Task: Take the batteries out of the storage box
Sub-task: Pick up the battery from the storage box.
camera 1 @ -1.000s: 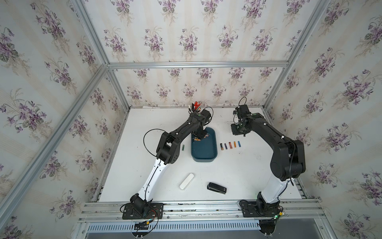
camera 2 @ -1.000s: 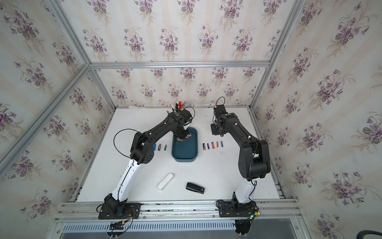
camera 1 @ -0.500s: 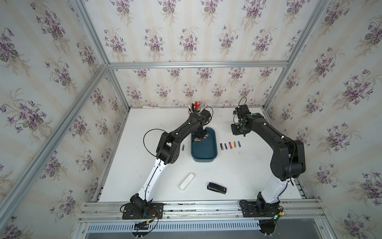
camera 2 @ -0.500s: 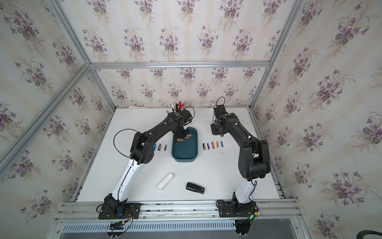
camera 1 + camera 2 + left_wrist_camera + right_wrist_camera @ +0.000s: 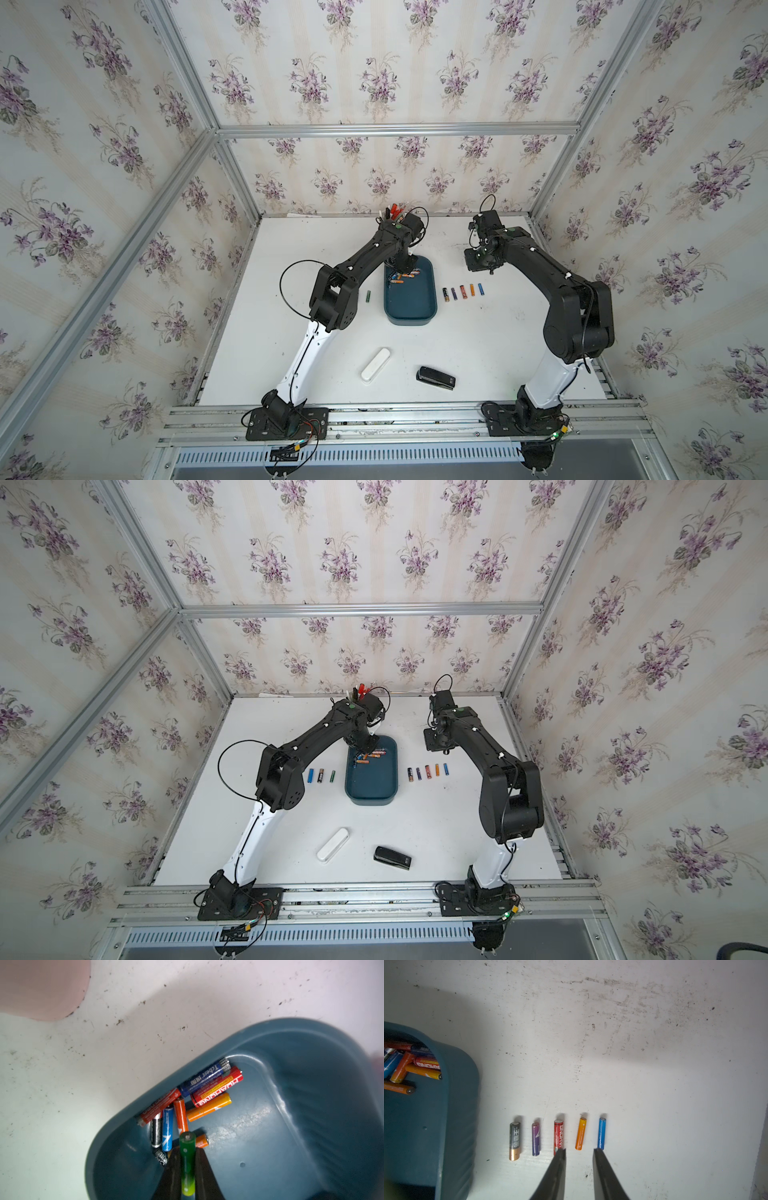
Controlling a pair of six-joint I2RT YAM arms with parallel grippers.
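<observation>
L claw (image 5: 187, 1151) has clamped onto green battery (image 5: 187, 1167) over storage box (image 5: 311, 1084).

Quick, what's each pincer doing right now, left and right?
Left pincer: closed on a green battery.
Right pincer: open, holding nothing.

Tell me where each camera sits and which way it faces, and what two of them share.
Top views: high over the front edge, looking down on the table; left arm, right arm show.
Left wrist: on the left arm, looking into the box; left hand shut on a green battery.
Right wrist: on the right arm, looking down at a battery row; right hand open.
Shared: both wrist views show the box.
</observation>
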